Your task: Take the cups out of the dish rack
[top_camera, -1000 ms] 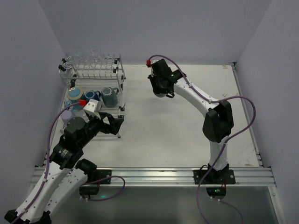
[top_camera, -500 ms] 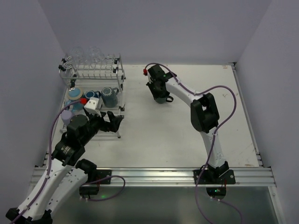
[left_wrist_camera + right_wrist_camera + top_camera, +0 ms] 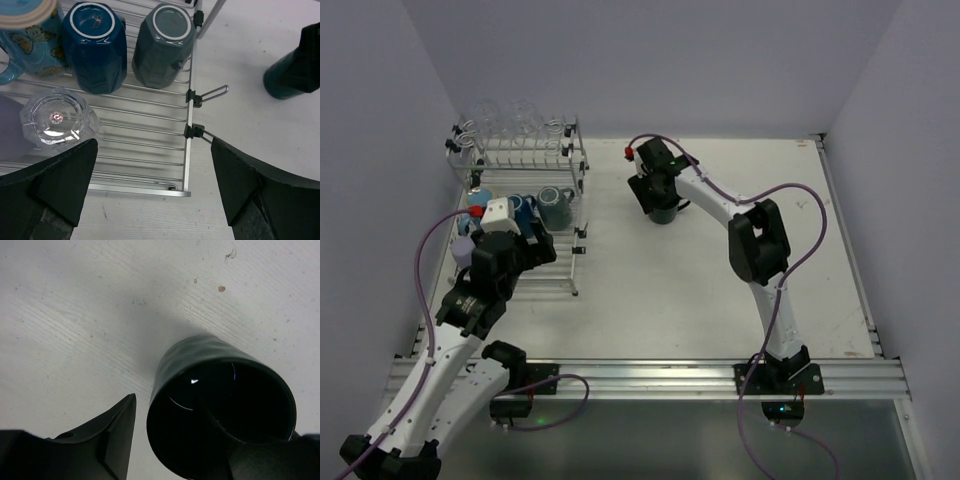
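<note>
At the right gripper [image 3: 661, 202]: fingers [image 3: 100, 450] parted, gripping nothing, one just outside the wall of the dark green mug [image 3: 200, 365], the other down inside its mouth. Stands upright on the table [image 3: 75, 315], mouth up, long axis vertical, well to the right of the dish rack [image 3: 187, 150]. At the left gripper [image 3: 154, 145]: spread wide, grasping nothing, hovers above the rack's lower tier. Below, bottoms up, axes near vertical: glass tumbler [image 3: 55, 117], blue mug [image 3: 95, 42], grey mug [image 3: 162, 45].
</note>
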Tool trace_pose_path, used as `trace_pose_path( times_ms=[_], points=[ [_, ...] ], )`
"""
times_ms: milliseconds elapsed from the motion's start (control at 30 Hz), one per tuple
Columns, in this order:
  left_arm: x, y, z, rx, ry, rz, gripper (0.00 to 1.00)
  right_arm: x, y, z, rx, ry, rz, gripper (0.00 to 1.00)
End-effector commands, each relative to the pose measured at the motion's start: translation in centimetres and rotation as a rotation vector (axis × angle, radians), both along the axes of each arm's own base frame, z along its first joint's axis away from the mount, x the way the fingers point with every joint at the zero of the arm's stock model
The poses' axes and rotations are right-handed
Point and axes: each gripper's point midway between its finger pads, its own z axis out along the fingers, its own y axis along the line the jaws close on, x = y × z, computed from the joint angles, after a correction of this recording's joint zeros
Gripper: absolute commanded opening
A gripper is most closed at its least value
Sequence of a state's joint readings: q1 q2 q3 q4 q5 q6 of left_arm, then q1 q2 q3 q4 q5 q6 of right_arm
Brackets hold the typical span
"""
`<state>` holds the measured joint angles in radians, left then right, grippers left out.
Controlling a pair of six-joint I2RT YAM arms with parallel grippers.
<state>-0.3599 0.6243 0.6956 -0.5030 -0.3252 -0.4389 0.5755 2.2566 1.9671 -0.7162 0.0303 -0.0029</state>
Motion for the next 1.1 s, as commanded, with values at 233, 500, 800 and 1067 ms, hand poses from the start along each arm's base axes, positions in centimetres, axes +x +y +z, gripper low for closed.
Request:
trace_pose_path(
  times_ms=[233,500,800,1067],
  points=[
    [1.2,4.1,2.4,-0.083,-0.083,0.342,1.0,-3.0,1.3,13.4,0.29,-0.187,0.079,0.93],
    [1.3,7.2,-0.2,-0.032,-0.021,0.537,1.0,-8.6,1.8,21.8,0.524,-0.269,0.195,0.99],
    [3.7,10.0,-3.8,0.066,0.123,0.582,1.0,-12.0,1.4,26.5,0.626,-0.345,0.263,0.99],
    [4.9,10.5,-6.1,0.065,0.2,0.559,0.98,-12.7,2.2,26.4,0.641,-0.324,0.287,0.99]
  ],
)
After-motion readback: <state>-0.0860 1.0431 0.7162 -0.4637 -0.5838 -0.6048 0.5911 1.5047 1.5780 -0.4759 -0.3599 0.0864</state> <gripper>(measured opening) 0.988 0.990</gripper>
